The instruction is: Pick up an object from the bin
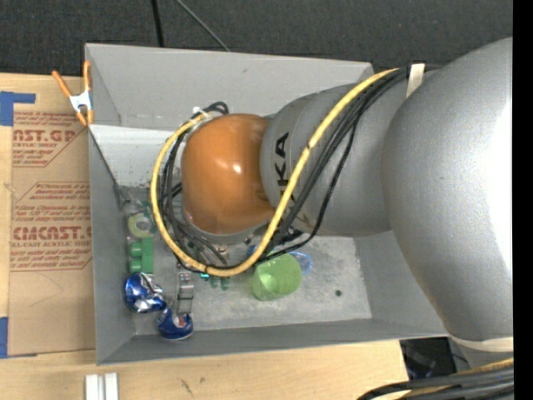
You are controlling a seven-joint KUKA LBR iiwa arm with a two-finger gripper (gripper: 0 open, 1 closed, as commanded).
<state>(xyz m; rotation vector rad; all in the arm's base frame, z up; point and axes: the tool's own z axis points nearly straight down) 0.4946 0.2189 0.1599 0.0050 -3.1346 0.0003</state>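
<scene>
Bin (350, 294): grey metal, floor bare on the right, small things gathered along the left and front.
Arm: reaching in from the right, orange cover (221, 173) and yellow cable (166, 215) low over the bin's middle.
Gripper (200, 257): tucked under the orange cover, close to the floor; apart or together, cannot tell.
Nearest thing: green lump (275, 277), round and pale, just beside the gripper toward the front right, no long axis to line up with.
Also close: the gripper's own grey metal finger (184, 290), reaching down from under the cover, long axis running roughly back to front.
Farther left: blue crumpled wrapper (143, 294), blue cap (175, 325) near the front wall, green block (140, 255) against the left wall.
Held: nothing visibly gripped.
Deciding relation: probably front right for the green lump, a short shift away.
Risk: likely a nudge of the green lump by the cables or the cover before any grip.
</scene>
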